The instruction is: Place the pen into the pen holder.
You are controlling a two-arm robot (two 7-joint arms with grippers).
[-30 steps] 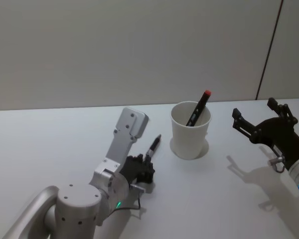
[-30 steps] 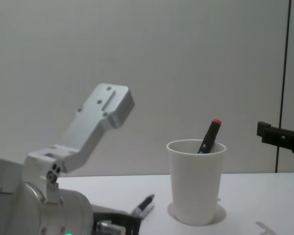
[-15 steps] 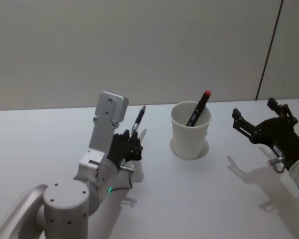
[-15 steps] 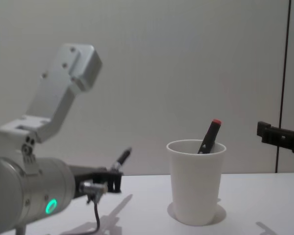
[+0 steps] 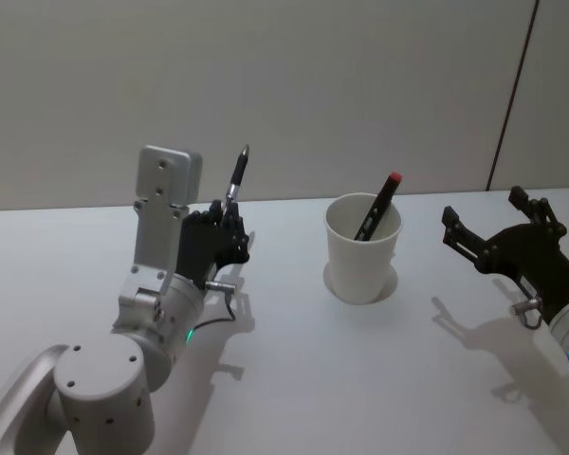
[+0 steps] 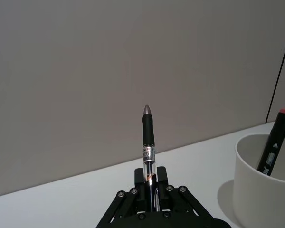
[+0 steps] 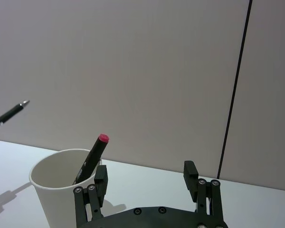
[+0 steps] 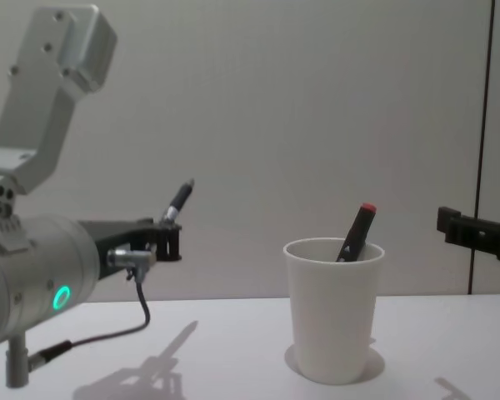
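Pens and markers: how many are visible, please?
2. One pen is gripped in the left claw, left of the white cup; one red-capped marker leans inside that cup. Others may hide deeper inside.

Marker [image 5: 379, 205] leans inside pen holder [image 5: 360, 258]; mouth partly free.

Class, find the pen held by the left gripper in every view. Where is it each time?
Head: pen left of centre, tip up, in the left gripper.
Left wrist: pen straight ahead, tip up.
Right wrist: pen far off, beyond the pen holder.
Chest: pen left of the pen holder.
Shared landmark: the pen holder.
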